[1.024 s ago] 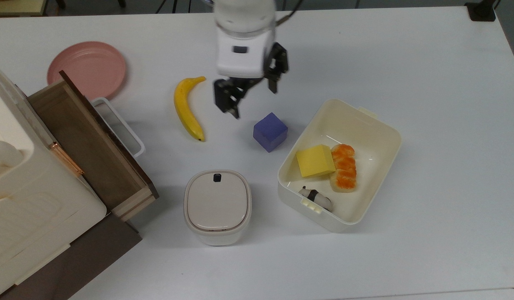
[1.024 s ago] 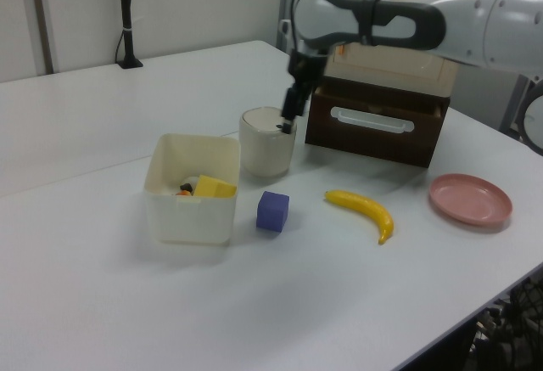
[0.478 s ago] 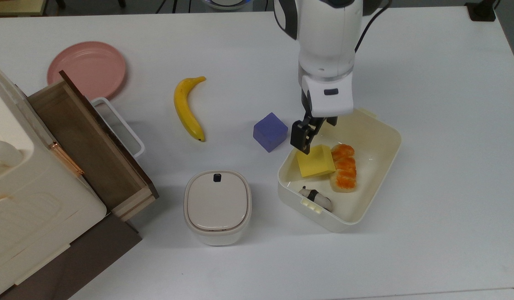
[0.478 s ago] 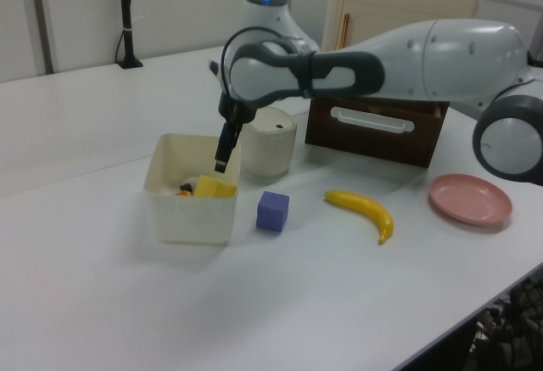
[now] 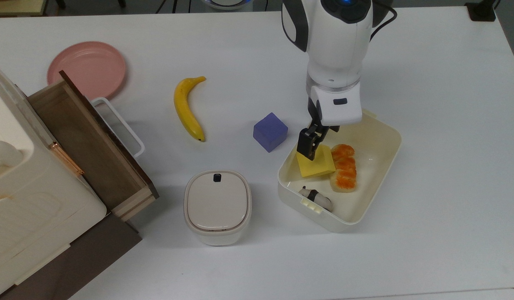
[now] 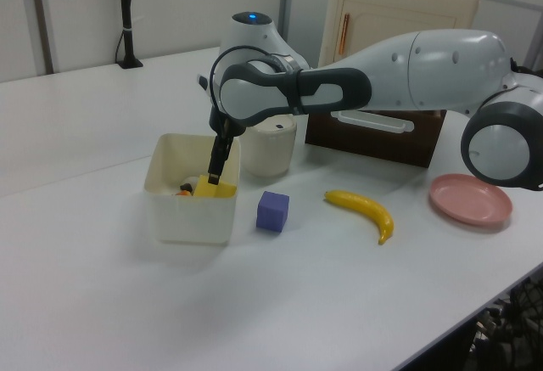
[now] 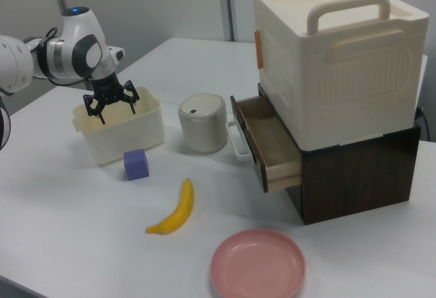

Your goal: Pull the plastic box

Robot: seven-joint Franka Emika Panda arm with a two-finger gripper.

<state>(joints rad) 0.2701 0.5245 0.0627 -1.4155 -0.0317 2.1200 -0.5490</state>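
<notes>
The plastic box is a cream-white open tub on the table's right half in the top view, also seen at the left view's left and the right view's left. It holds a yellow block, an orange ridged bread piece and a small black-and-white toy. My gripper hangs open over the box's corner nearest the purple cube. One dark finger reaches down beside the yellow block at rim height. In the right view the spread gripper stands over the box's rim.
A purple cube sits just outside the box, a banana farther to the top view's left. A rounded lidded bin, a pink plate and a large white cabinet with an open wooden drawer stand at the top view's left.
The arm swung from above the table between banana and cube over to the box. In the last half second the gripper sank a little toward the yellow block.
</notes>
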